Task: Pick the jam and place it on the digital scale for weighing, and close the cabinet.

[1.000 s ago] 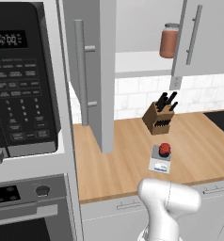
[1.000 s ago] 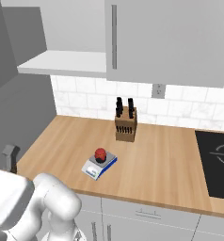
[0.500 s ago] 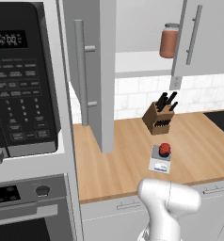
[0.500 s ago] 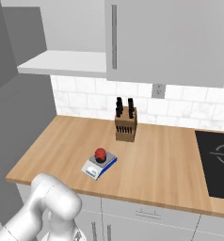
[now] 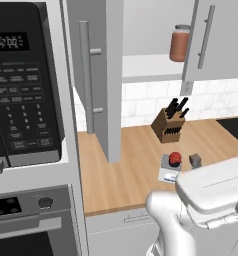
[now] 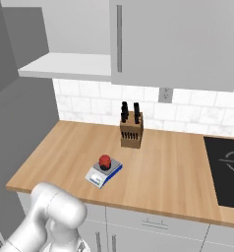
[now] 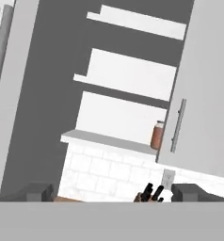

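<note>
Hand wide, empty, tips at frame bottom, aimed up into cabinet. Open door left-centre: push flat panel, not handle, swing slow till flush. Jam already on scale, lower centre of counter; keep elbow clear of it.

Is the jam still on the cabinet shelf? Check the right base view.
No, the jam sits on the digital scale on the wooden counter, in front of the knife block.
</note>
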Robot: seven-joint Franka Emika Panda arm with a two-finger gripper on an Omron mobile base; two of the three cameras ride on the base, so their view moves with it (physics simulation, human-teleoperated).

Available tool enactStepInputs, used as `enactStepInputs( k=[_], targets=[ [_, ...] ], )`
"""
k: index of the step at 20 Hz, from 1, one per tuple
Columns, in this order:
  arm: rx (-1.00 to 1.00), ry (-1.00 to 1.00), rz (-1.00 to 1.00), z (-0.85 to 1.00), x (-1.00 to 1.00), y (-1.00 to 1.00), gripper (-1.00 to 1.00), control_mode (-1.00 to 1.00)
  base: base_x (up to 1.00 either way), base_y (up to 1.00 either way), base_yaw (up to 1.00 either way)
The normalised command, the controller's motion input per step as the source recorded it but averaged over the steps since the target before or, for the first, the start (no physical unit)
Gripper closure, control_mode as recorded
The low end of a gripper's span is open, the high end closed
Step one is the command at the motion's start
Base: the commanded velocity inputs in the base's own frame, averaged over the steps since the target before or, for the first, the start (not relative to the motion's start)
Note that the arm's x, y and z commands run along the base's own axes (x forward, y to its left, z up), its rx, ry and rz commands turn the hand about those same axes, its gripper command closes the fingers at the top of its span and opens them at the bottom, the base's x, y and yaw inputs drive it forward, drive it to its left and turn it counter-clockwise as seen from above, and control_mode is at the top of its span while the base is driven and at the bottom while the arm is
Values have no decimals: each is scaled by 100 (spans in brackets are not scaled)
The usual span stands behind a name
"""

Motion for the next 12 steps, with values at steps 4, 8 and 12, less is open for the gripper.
enactStepInputs(
  k=[4, 8, 12],
  targets=[
    [-3, -33, -35, -11, -11, 100, -100, -100, 0, 0, 0],
    [-18, -24, -39, -6, -10, 100, -100, -100, 0, 0, 0],
    [-27, -14, -34, 0, 6, 100, -100, -100, 0, 0, 0]
  ],
)
